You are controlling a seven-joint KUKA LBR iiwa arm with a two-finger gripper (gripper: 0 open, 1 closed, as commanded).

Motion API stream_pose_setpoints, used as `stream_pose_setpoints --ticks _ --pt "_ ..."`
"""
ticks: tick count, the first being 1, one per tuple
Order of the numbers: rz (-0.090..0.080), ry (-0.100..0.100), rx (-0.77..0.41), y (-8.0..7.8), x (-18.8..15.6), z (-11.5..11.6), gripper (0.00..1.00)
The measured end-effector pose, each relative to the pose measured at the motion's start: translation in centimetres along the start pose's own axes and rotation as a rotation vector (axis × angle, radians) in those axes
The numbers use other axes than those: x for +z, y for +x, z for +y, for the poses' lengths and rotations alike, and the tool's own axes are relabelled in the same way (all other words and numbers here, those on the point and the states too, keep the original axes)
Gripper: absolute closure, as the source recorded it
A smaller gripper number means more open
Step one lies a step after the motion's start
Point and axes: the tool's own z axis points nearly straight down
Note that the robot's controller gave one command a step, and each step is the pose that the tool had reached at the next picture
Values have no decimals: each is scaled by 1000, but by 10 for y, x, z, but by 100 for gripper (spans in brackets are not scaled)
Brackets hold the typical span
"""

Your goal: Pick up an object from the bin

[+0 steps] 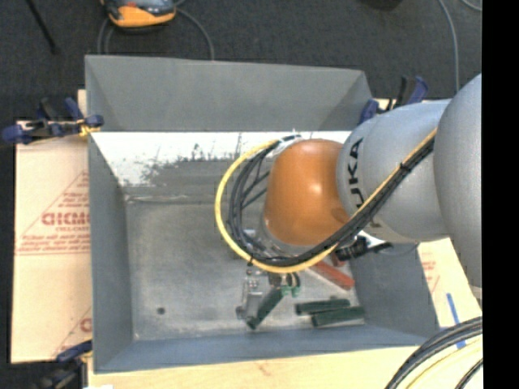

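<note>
Nearest the camera, along the front wall of the grey metal bin [109, 241], two dark green bars [328, 313] lie flat on the floor towards the right-hand corner, one just behind the other and almost touching. Just to their left, a slim dark green stick [266, 305] slants from lower left to upper right, with its upper end right under the gripper [258, 292]. The gripper hangs low over this spot in the front middle of the bin, its tip at or very near the green stick. Whether it is spread apart, closed together or clamped on the stick cannot be told, because the metal tip is small and partly covered from above. A little farther back and to the right, a flat red piece [334, 276] pokes out from under the arm, near the green bars but apart from them. Above the gripper sits the rounded orange cover [304, 191] of the wrist, ringed by a loop of black and yellow cables [231, 193]. The thick grey arm [422, 177] reaches in over the right wall. The left half of the floor is bare scuffed metal, and the tall back wall rises beyond.
</note>
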Motion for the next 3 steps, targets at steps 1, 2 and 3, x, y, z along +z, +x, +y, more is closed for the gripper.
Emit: stream_pose_setpoints --ticks 1,2,3 --pt "-3 -1 -189 3 14 -18 0" --pt "-1 1 -349 2 49 -49 0" --pt "2 0 -418 4 66 -82 100"
